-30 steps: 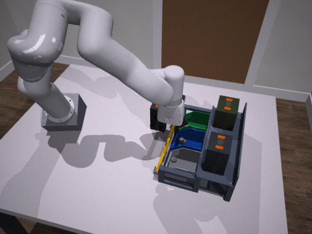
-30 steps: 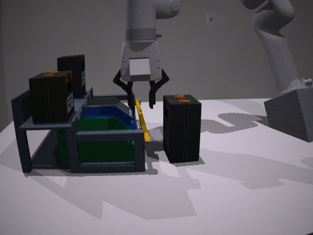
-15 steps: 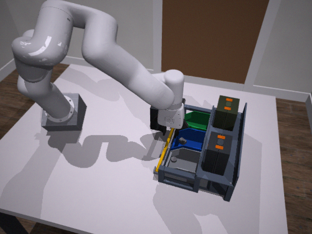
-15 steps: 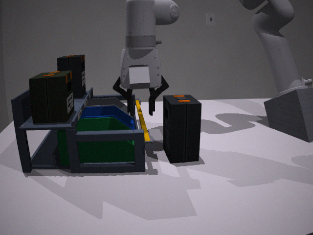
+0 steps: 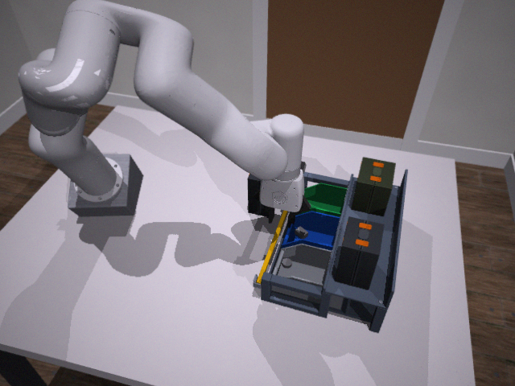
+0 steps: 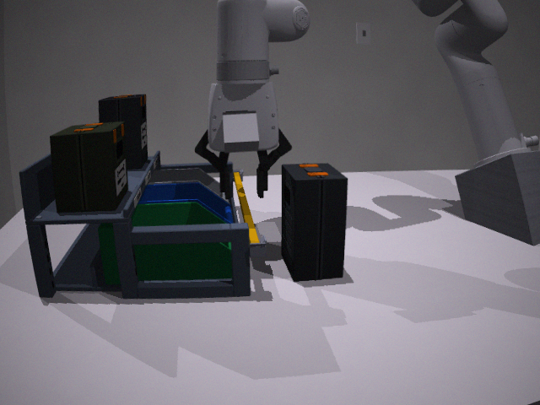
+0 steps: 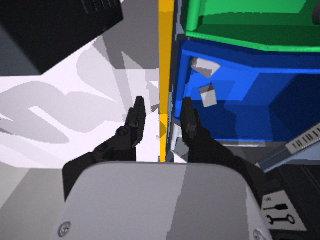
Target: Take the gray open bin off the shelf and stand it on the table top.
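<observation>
The gripper point(image 6: 243, 183) points straight down at the front edge of the shelf point(image 6: 185, 233), its fingers about half spread and pinching nothing; in the wrist view they straddle the yellow rail point(image 7: 163, 75) that runs along the shelf's front, one finger over the table point(image 5: 166, 290) side and the other over the front lip of the blue bin point(image 7: 240, 100), and whether either touches the rail or lip cannot be told; the gray bin point(image 5: 301, 269) sits in the shelf's lower tier at the end of the row, just beside the blue bin, with a small part point(image 5: 286, 262) lying in it near its front; the green bin point(image 5: 326, 197) stands at the other side of the blue one, so the three lie in a line: green, blue, gray; two small gray parts point(image 7: 207, 94) lie inside the blue bin; two dark boxes point(image 5: 357, 253) with orange tabs stand on the shelf's upper tier behind the bins; a third black box point(image 6: 314, 219) stands on the table just in front of the shelf, beside the gripper; the arm's base block point(image 5: 135, 174) stands well apart at the far side of the table.
</observation>
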Robot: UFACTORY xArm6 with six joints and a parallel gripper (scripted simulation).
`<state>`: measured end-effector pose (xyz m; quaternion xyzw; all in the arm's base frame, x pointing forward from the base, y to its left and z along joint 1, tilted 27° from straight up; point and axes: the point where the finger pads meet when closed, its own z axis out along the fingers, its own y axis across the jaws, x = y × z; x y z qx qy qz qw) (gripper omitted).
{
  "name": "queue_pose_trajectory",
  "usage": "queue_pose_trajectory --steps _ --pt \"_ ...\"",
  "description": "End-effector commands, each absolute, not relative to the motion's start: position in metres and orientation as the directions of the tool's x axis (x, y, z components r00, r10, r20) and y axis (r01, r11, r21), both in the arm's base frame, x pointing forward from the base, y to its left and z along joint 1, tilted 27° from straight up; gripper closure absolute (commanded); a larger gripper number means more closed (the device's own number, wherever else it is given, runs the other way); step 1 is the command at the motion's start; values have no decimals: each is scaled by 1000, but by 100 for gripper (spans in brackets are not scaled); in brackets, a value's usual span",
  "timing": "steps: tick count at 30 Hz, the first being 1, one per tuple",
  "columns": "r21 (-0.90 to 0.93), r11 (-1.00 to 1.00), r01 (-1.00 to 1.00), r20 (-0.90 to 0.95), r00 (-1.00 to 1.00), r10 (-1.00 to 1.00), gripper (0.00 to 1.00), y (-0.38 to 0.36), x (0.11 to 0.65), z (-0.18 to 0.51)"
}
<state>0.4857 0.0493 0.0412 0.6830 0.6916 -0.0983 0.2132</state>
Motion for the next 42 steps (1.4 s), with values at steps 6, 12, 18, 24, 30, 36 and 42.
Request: queue_pose_trajectory --steps 6,12,18,24,30,36,42 --pt "159 49 986 -428 25 904 53 52 487 47" --pt "159 49 986 -428 25 904 53 52 487 47" --pt "159 49 986 -428 25 904 53 53 486 48" --pt "159 49 986 -428 25 904 53 53 486 49" --pt "159 49 986 -428 25 904 53 53 486 49" --pt "159 49 986 -428 25 904 53 53 486 50" --pt "159 49 986 -428 25 904 53 53 486 50"
